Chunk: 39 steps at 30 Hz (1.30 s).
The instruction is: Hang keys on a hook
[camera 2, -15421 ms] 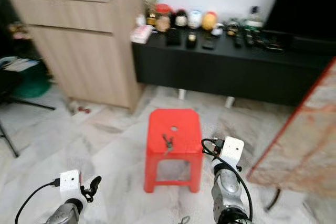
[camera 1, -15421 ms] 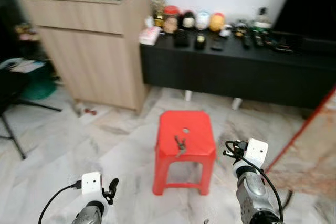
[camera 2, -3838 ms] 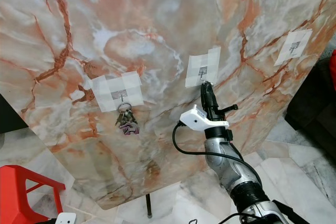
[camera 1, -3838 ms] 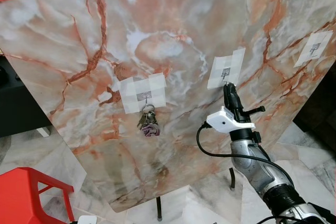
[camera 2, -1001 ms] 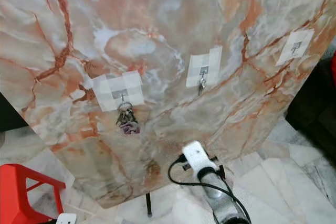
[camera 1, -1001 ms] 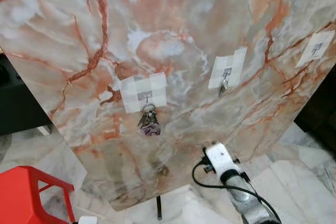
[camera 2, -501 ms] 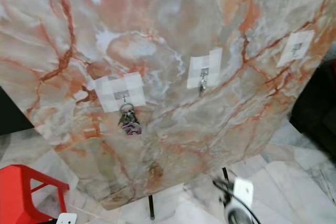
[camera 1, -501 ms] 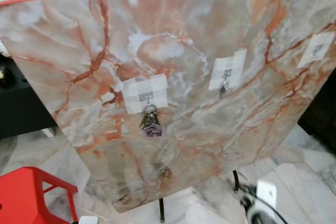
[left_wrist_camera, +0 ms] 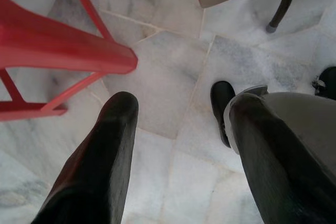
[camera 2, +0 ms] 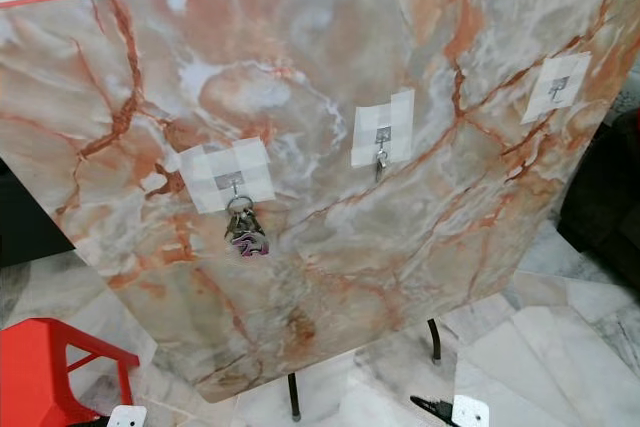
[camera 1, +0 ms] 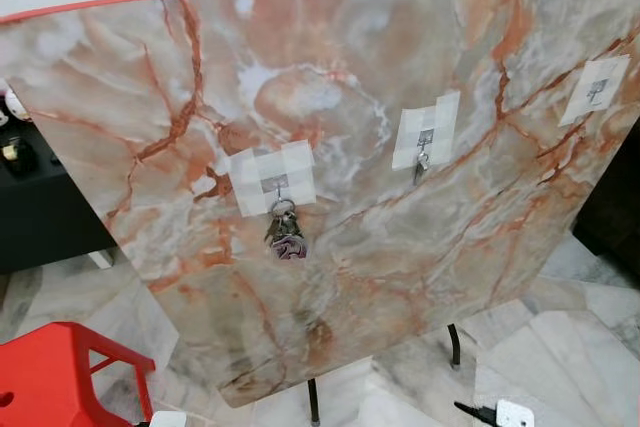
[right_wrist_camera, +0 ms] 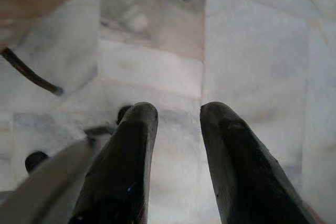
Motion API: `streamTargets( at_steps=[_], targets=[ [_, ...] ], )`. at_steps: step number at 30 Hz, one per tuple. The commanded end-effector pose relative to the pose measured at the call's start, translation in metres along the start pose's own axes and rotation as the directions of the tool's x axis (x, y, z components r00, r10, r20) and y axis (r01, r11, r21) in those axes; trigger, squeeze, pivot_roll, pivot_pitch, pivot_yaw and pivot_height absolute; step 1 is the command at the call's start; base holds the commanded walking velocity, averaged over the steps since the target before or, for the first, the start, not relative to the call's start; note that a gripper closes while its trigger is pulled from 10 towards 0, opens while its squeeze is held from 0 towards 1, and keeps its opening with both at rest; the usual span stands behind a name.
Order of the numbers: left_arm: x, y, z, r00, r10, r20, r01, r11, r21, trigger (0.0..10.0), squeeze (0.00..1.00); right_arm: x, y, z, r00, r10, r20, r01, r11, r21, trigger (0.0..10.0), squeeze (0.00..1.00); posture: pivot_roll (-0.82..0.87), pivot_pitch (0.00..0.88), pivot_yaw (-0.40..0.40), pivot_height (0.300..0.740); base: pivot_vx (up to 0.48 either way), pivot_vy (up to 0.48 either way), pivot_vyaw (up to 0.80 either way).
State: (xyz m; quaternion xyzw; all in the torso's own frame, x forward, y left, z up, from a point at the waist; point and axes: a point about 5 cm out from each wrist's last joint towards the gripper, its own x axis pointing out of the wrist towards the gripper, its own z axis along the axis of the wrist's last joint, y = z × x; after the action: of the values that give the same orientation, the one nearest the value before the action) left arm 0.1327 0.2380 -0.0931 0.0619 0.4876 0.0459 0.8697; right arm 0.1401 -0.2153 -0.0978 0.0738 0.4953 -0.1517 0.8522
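Marble-patterned board (camera 1: pixel 350 77) stands tilted before you on thin dark legs, and the small silver key (camera 1: pixel 421 166) already hangs from the middle hook (camera 1: pixel 425 137) on its white adhesive pad, so I judge the hanging step done. It dangles straight down against the board, slim and pale, well apart from the bulkier key bunch (camera 1: pixel 285 237) on the left hook. A third hook (camera 1: pixel 597 92) near the right edge is bare. Your right gripper (right_wrist_camera: pixel 176 129) points at the floor tiles, fingers apart and holding nothing; your left gripper (left_wrist_camera: pixel 178 124) is likewise spread and empty beside the red plastic stool (left_wrist_camera: pixel 47 45). Nothing more looks needed beyond keeping both arms low.
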Motion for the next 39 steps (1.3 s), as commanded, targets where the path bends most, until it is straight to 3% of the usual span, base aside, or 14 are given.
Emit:
streamTargets(
  at_steps=[1,16,21,33,39],
  targets=[
    [-0.001,0.002,-0.005,1.000,0.004,-0.028,-0.004,1.000,0.024,10.0,0.00,0.000,0.003,0.003,1.000,0.012,0.021,-0.011,1.000,-0.026,10.0,0.00,-0.04,0.000,0.007,0.740,0.000,0.000,0.79],
    [-0.001,0.005,-0.005,0.999,0.010,-0.039,-0.008,0.999,0.052,10.0,0.00,0.000,0.012,-0.002,1.000,0.031,-0.001,-0.031,0.998,-0.055,10.0,0.00,-0.03,0.000,0.013,0.740,0.000,0.000,0.80],
    [0.001,0.002,0.004,1.000,0.002,0.000,-0.002,0.999,0.053,10.0,0.00,0.000,0.013,0.000,1.000,0.029,0.004,-0.028,0.998,-0.057,10.0,0.00,-0.03,0.000,0.010,0.740,0.000,0.000,0.80],
    [0.004,-0.007,0.007,0.999,-0.004,-0.032,0.005,0.999,0.033,10.0,0.00,0.001,0.012,0.009,1.000,0.018,0.022,-0.018,0.999,-0.028,10.0,0.00,-0.03,0.000,-0.009,0.740,0.000,0.120,0.00],
    [0.003,-0.011,0.010,1.000,-0.011,0.004,0.011,0.999,0.033,10.0,0.00,0.001,0.011,0.008,1.000,0.018,0.018,-0.018,1.000,-0.025,10.0,0.00,-0.03,0.000,-0.009,0.740,0.000,0.288,0.00]
  ],
)
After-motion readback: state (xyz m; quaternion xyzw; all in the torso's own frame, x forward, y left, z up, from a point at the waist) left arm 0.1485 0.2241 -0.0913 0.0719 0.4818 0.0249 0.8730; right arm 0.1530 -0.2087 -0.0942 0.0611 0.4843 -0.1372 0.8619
